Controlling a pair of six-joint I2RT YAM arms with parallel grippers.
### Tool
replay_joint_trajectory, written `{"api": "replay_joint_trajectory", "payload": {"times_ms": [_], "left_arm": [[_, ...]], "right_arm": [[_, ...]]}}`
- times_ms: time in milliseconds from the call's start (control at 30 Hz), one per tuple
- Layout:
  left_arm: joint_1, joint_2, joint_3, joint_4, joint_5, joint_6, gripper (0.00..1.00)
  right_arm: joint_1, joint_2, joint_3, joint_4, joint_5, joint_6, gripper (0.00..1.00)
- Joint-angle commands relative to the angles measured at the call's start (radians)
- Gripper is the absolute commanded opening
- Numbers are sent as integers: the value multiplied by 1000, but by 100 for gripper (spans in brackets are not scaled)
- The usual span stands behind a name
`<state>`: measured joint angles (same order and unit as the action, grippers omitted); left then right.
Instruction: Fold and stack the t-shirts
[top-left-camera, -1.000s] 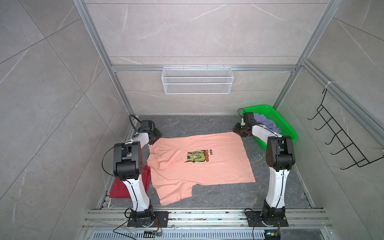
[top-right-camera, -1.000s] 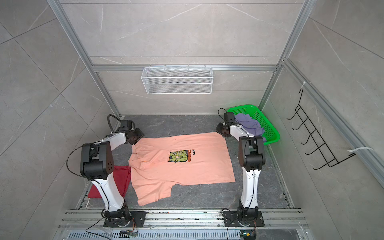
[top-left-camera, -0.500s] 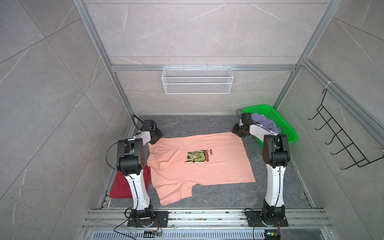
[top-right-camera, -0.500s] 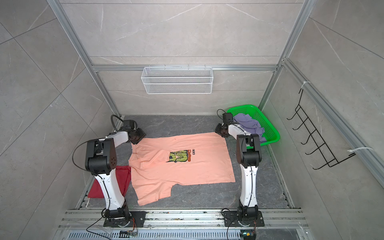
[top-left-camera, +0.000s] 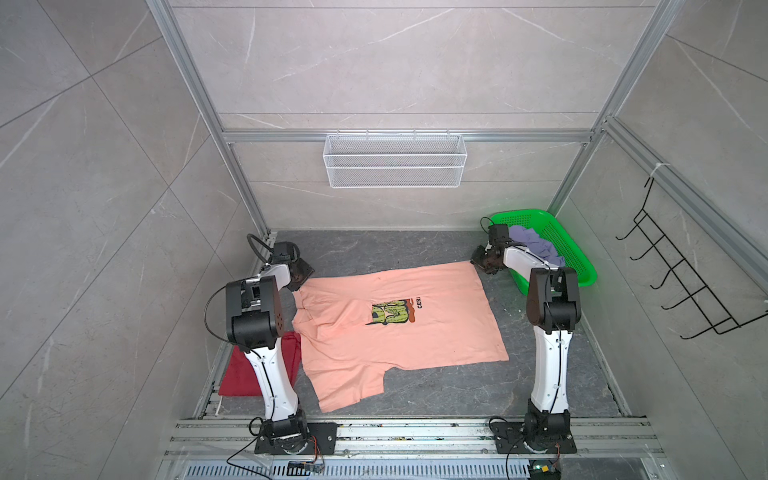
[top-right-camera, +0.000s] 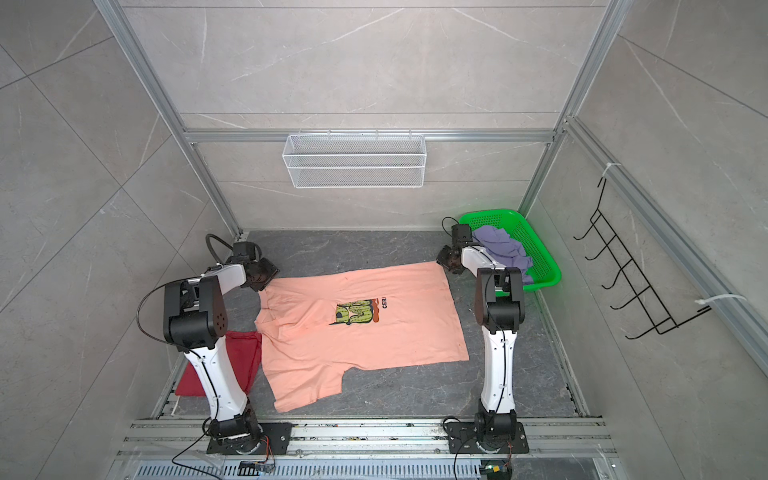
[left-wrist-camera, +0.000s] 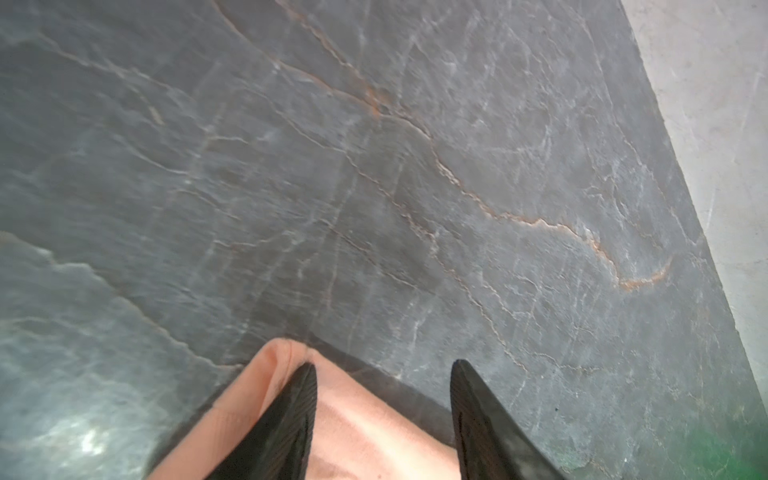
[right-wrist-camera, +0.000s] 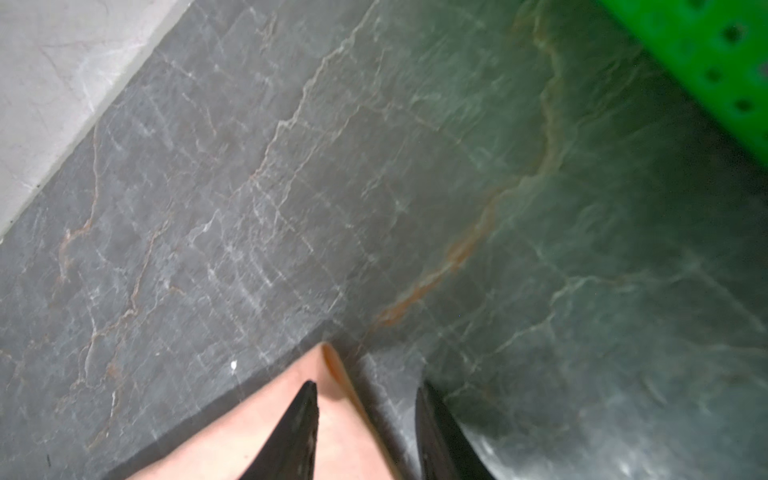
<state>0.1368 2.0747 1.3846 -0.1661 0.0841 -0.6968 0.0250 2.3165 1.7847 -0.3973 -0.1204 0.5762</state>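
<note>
Above its far corners, the left pincer (left-wrist-camera: 382, 364) and right pincer (right-wrist-camera: 365, 383) hung released, jaws astride the edge of the peach t-shirt (top-left-camera: 415, 349), which lay spread on the bench (top-left-camera: 374, 249). A shallow close could miss the cloth; uneven lifting would skew the fold

Surface: table (top-left-camera: 386, 249), dark grey stone finish with pale and rust veins.
Centre: peach-orange t-shirt (top-left-camera: 395, 340), spread flat, print up.
Front-left corner: dark red t-shirt (top-left-camera: 241, 374), lying flat, touching the peach one's edge.
Back-right corner: green basket (top-left-camera: 577, 266), standing on the table.
</note>
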Motion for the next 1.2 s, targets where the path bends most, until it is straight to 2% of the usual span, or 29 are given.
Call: {"api": "replay_joint_trajectory", "payload": {"times_ms": [0, 267, 433, 567, 700, 867, 1167], "left_arm": [[6, 44, -23, -31, -20, -15, 56], [5, 43, 37, 27, 102, 26, 56], [1, -5, 46, 51, 124, 50, 56], [-8, -100, -24, 99, 116, 70, 59], [-25, -166, -68, 47, 77, 61, 59], [-60, -174, -107, -4, 45, 33, 60], [-104, -131, -167, -20, 13, -35, 61]], "right_arm": [[-6, 41, -5, -70, 28, 31, 41], [5, -44, -47, 45, -84, -54, 41], [57, -114, -35, 74, -97, -88, 42], [94, -104, 5, 46, -99, -66, 42], [122, -79, 0, 57, -104, -33, 42], [138, -40, -16, 65, -106, 13, 42], [140, -38, -79, 36, -38, 62, 43]]}}
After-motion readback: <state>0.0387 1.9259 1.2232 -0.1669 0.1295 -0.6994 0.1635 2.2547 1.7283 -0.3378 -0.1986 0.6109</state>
